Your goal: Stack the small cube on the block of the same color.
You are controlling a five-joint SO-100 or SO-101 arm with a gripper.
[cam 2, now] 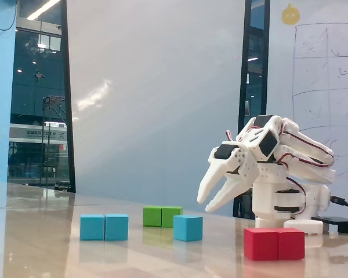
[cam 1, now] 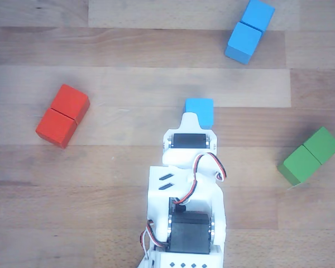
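The small cube (cam 1: 199, 110) is bright blue and rests alone on the wooden table, just beyond the tip of my arm in the other view. In the fixed view this small cube (cam 2: 188, 227) sits below and slightly left of my gripper (cam 2: 206, 204), which hangs above the table, open, with nothing between its white fingers. The blue block (cam 1: 249, 30), two cubes long with a seam, lies farther away at the upper right. In the fixed view the block (cam 2: 104, 227) is to the cube's left. Seen from above, the arm hides the lower fingertip.
A red oblong block (cam 1: 62, 115) lies to the left in the other view and shows near the arm's base in the fixed view (cam 2: 274, 243). A green oblong block (cam 1: 311, 156) lies to the right, behind the cube in the fixed view (cam 2: 162, 216).
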